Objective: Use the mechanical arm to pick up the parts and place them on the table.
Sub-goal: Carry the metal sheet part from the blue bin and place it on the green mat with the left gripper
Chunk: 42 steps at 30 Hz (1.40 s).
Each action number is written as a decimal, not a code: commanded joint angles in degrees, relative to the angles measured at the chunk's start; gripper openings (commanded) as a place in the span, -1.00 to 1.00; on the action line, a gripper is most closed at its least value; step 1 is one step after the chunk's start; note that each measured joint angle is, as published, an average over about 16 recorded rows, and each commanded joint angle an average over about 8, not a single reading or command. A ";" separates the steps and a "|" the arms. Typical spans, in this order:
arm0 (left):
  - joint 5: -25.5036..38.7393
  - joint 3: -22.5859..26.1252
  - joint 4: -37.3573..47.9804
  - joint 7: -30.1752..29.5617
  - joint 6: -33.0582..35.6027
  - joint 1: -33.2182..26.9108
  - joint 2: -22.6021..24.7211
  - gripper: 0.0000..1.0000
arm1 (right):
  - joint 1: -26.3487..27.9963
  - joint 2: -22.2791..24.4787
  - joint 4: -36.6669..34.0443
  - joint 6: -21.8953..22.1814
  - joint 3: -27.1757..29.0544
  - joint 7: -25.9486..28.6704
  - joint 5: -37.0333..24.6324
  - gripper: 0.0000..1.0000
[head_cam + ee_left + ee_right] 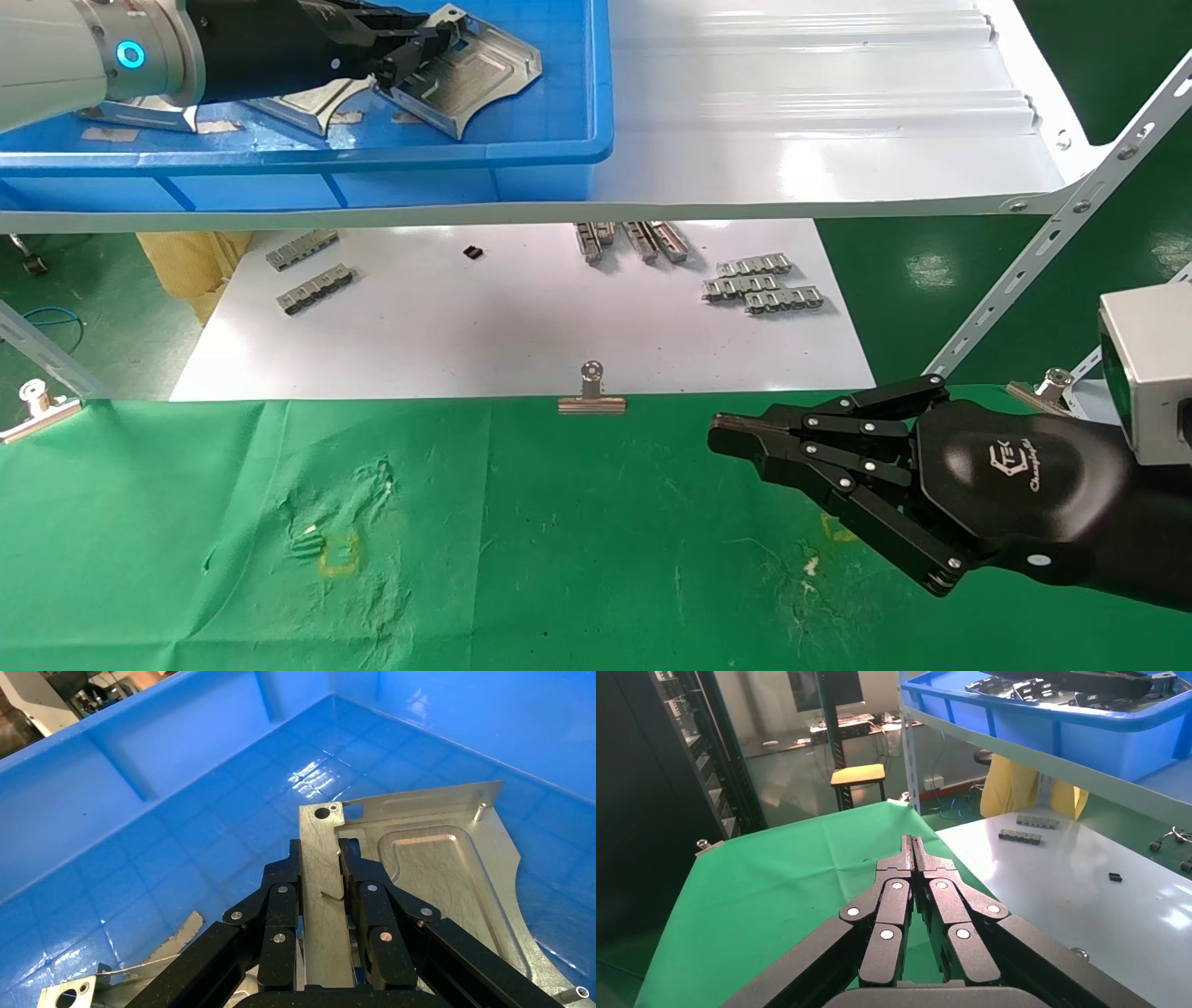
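Note:
My left gripper [414, 51] [320, 850] reaches into the blue bin [372, 154] on the shelf and is shut on the raised rim of a silvery sheet-metal part [484, 70] [436, 874]. The part sits tilted inside the bin, its curved edge toward the bin's front wall. Two more parts [312, 104] [140, 114] lie on the bin floor beneath the arm. My right gripper [722, 436] [912, 843] hovers over the right side of the green table [521, 559], shut with nothing in it.
The bin stands on a glossy white shelf [819, 121] with a slanted perforated strut [1052, 242] at right. Below it a white sheet [521, 317] holds grey clip strips [764, 284] [312, 287]. A binder clip [591, 387] pins the cloth's far edge.

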 commanded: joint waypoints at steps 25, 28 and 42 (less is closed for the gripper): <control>-9.50 -6.15 -4.57 2.54 31.84 -2.56 -10.58 -1.00 | 0.00 0.00 0.00 0.00 0.00 0.00 0.00 -1.00; -10.57 -6.60 -5.71 3.87 37.02 -2.07 -12.58 -1.00 | 0.00 0.00 0.00 0.00 0.00 0.00 0.00 -1.00; -21.04 -1.57 -28.95 2.33 39.81 9.23 -23.58 -1.00 | 0.00 0.00 0.00 0.00 0.00 0.00 0.00 -1.00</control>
